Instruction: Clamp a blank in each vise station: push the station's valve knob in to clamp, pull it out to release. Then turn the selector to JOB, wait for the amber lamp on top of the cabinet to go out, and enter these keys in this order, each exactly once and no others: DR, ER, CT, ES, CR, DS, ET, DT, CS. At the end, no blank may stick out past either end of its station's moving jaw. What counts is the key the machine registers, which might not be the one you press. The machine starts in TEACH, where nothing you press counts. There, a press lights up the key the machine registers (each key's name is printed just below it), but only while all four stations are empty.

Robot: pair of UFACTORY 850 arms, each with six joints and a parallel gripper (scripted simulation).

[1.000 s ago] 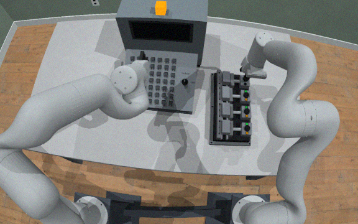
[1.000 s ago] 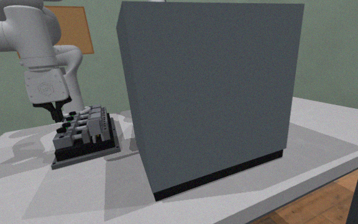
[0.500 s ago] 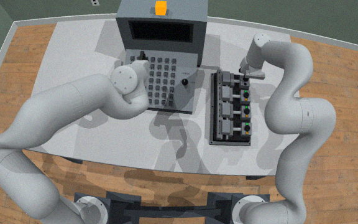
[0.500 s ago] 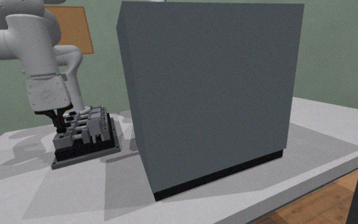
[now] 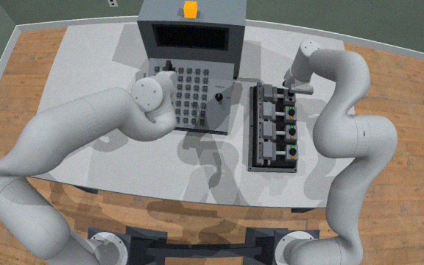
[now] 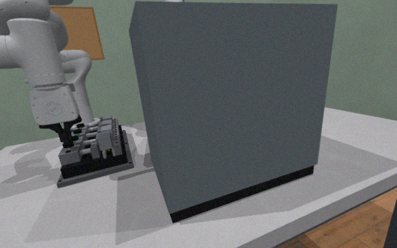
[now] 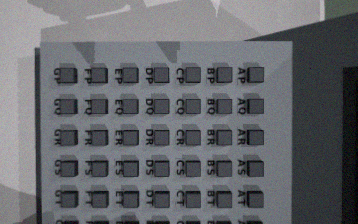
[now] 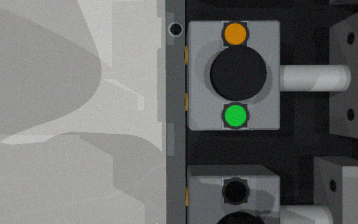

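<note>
Where the dark base plate (image 5: 272, 169) (image 6: 95, 176) lies on the table to the right of the cabinet in the top view, four vise stations stand in a row, each with a squared grey moving jaw (image 5: 269, 110) (image 6: 105, 140) and a smooth, pale cylindrical rod (image 5: 280, 114) (image 8: 315, 78). Three round black valve knobs (image 5: 291, 131) (image 8: 238, 73) show plainly from above, each between one green light (image 5: 292, 126) (image 8: 235, 115) and one amber light (image 5: 292, 137) (image 8: 235, 34). Whether blanks are seated cannot be told. The right gripper (image 5: 289, 88) (image 6: 67, 145) is clenched on nothing, at the station nearest the cabinet; contact with its knob is unclear.

The left gripper (image 5: 168, 65), closed, is over the panel (image 5: 221, 118) (image 7: 277, 150). Its camera shows thirty-five whole square keys (image 5: 197, 88) (image 7: 193, 137), seven by five, plus a cut-off line. Beside them sits one round black selector (image 5: 218, 96). The slate-grey, flat-sided cabinet (image 5: 146, 33) (image 6: 233, 103) carries one glowing amber lamp (image 5: 190, 9). Beneath the matt grey table (image 5: 131, 158) (image 6: 81, 213) run wooden floorboards (image 5: 400, 165) (image 6: 357, 220).
</note>
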